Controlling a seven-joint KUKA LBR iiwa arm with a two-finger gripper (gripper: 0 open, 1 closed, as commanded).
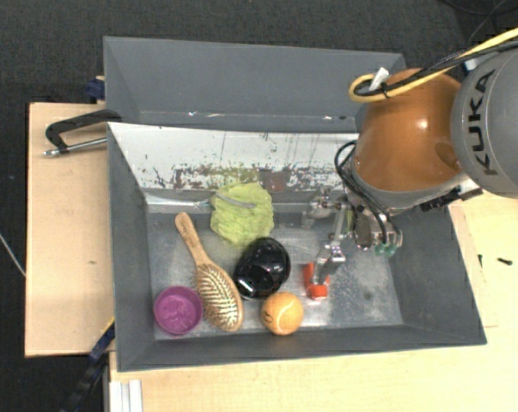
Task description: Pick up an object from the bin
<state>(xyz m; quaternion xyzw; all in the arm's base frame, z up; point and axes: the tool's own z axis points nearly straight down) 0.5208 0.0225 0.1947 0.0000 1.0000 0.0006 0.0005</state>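
Though small, red piece (315, 283) beside jaws.

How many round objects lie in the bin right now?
3: a purple disc lower left, an orange ball lower centre, a glossy black ball above it. The arm may hide others.

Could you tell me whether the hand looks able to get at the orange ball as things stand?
Probably yes: the hand hangs close beside the orange ball, and nothing lies on the ball. The black round object sits just behind it, out of the way.
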